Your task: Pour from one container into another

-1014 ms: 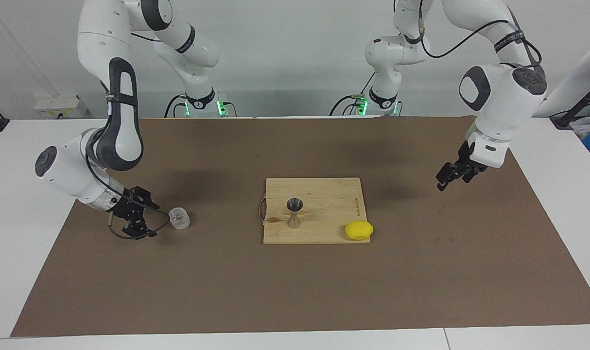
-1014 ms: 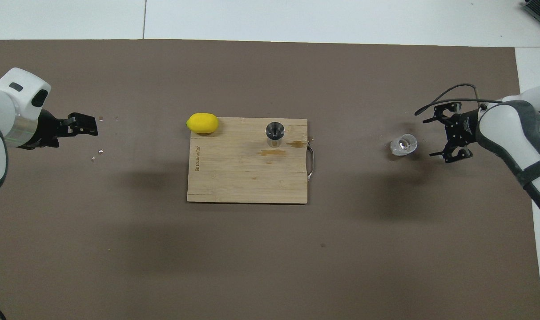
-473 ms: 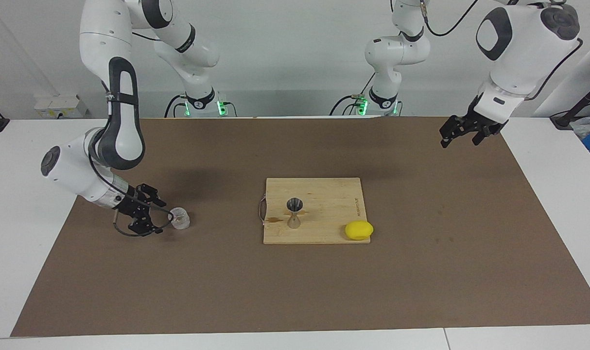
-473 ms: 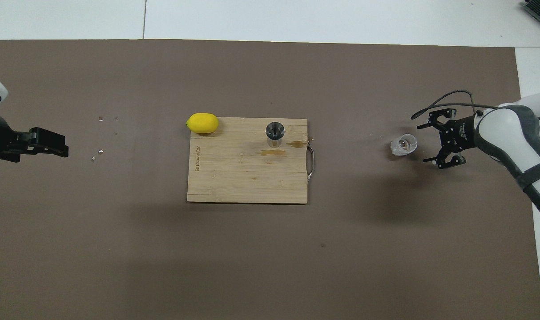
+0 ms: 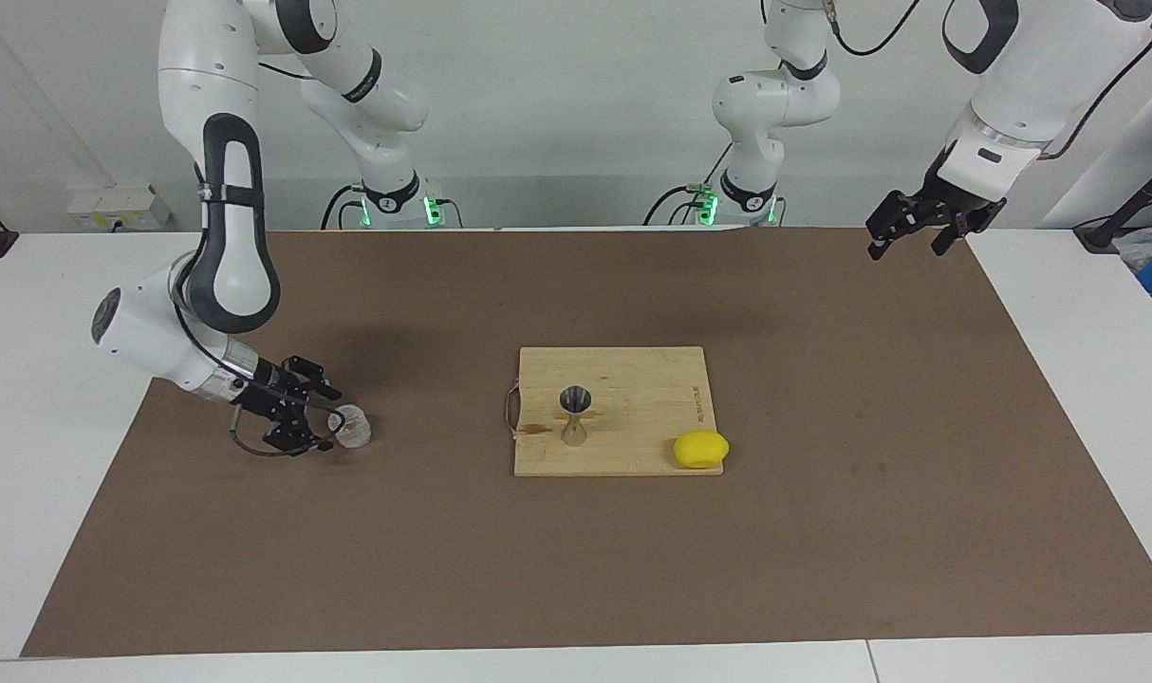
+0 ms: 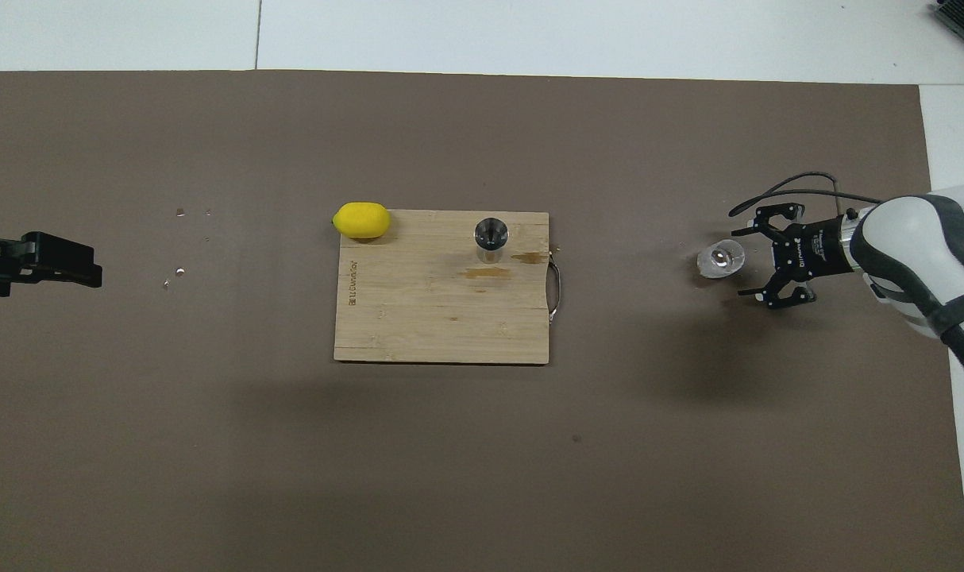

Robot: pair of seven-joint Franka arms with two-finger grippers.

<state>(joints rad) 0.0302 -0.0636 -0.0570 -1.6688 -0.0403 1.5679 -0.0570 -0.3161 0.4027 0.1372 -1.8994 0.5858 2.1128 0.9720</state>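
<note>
Simply clear ribbed glass cup (image 5: 351,427), upright

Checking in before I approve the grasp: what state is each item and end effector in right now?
Glass cup: upright on the mat, not gripped.
Jigger: upright on the cutting board, untouched.
Lemon: resting at the board's corner.
Right end effector: open, low beside the glass cup.
Left end effector: open, raised over the mat's edge, waiting.
</note>
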